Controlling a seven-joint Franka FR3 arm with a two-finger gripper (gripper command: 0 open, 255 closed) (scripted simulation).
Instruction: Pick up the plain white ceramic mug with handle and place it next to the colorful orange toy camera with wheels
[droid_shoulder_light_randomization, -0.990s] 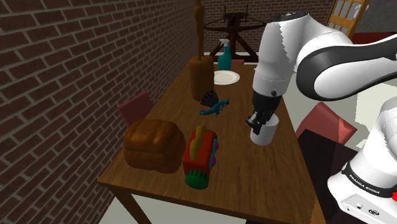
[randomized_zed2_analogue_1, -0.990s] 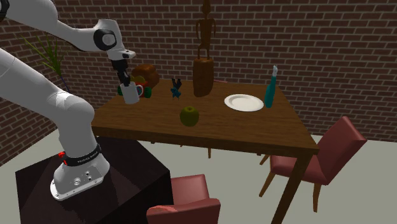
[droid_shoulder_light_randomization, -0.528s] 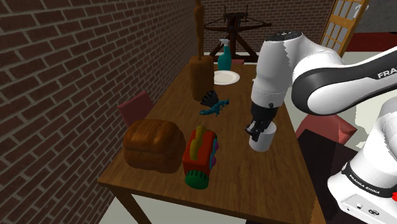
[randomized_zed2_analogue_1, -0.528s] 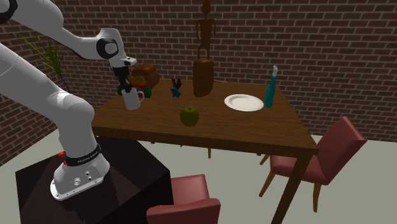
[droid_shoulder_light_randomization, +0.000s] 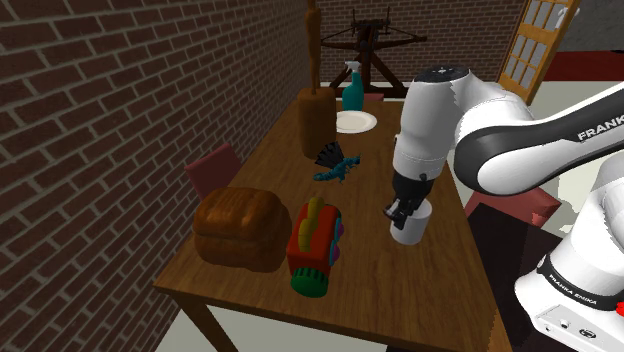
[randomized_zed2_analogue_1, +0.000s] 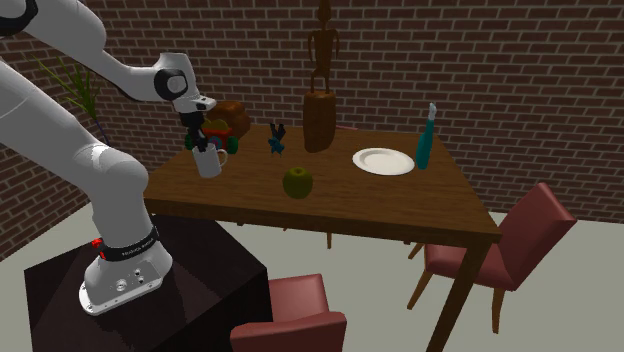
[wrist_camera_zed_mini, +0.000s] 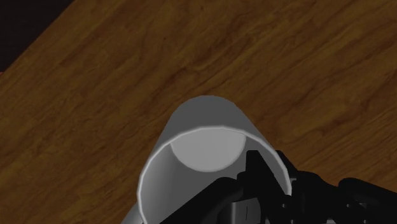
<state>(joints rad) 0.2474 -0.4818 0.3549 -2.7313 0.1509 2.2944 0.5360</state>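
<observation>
1. We are showing the end effector (droid_shoulder_light_randomization: 402, 208) clamped on the rim wall of the white mug (droid_shoulder_light_randomization: 410, 226). In the wrist view one finger is reaching inside the mug (wrist_camera_zed_mini: 203, 146) and the other is pressing its outer side.
2. The mug is hanging low over the wooden table (droid_shoulder_light_randomization: 400, 285), mouth upward. We cannot tell whether its base is touching the wood.
3. The orange toy camera (droid_shoulder_light_randomization: 313, 250) is standing to the shoulder view's left of the mug and slightly nearer that camera. A strip of bare table is lying between them, so the two are near but apart.
4. We are judging that the coming move turns on this one offset: a sideways carry toward the toy, then a short lowering.
5. The toy's long axis is running along the table's length, so its broad flank is facing the mug.
6. A brown bread loaf (droid_shoulder_light_randomization: 240, 228) is sitting just beyond the toy, on its far side from the mug.
7. In the second exterior view the mug (randomized_zed2_analogue_1: 208, 160) is hanging under the end effector (randomized_zed2_analogue_1: 197, 141), with its handle pointing to that view's right.
</observation>
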